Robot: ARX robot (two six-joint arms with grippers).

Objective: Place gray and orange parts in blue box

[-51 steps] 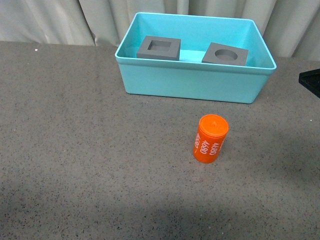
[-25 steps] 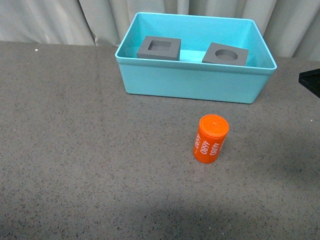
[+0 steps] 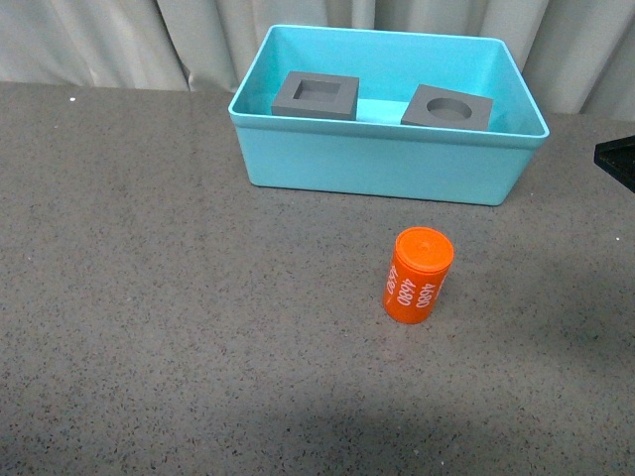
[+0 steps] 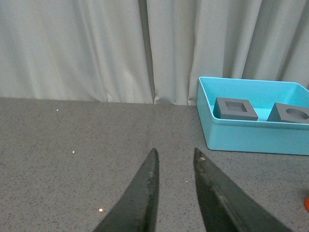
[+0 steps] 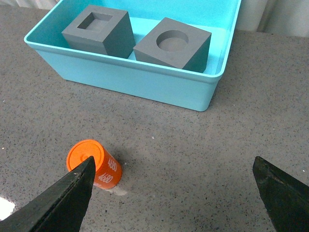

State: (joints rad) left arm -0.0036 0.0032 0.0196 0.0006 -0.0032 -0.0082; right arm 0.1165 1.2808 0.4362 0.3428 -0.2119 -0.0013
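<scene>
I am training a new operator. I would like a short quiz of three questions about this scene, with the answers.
1. True or false: the gray cube with the square recess and the gray cube with the round recess are both inside the blue box.
2. Where is the orange cylinder?
A) inside the box
B) standing upright on the table, in front of the box
C) lying on its side behind the box
3. Fill the gap: in the right wrist view, the right gripper is wide ____ and holds nothing.

Key: 1 true; 2 B; 3 open.
</scene>
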